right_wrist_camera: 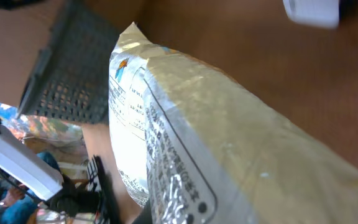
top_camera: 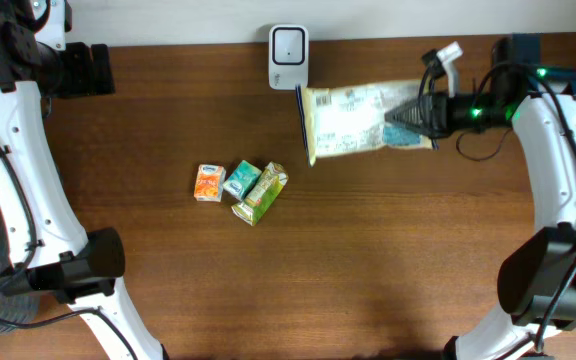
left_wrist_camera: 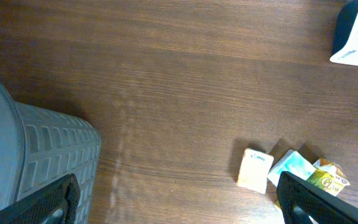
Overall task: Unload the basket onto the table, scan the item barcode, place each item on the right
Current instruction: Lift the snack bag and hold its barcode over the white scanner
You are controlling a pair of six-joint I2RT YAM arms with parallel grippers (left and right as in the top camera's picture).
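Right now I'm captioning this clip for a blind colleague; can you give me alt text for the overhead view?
The right gripper is shut on one end of a silver-and-white snack bag, holding it beside the white scanner at the far edge of the table. An orange carton, a teal carton and a green packet lie clustered mid-table.

Overhead: straight down, far off, whole table (top_camera: 368, 280) in frame.
Left wrist: looking down from well up, cartons (left_wrist_camera: 253, 169) and packet at lower edge.
Right wrist: right up against the bag (right_wrist_camera: 229, 162).
Shared: cartons, packet and scanner (top_camera: 288, 45), overhead and left wrist.
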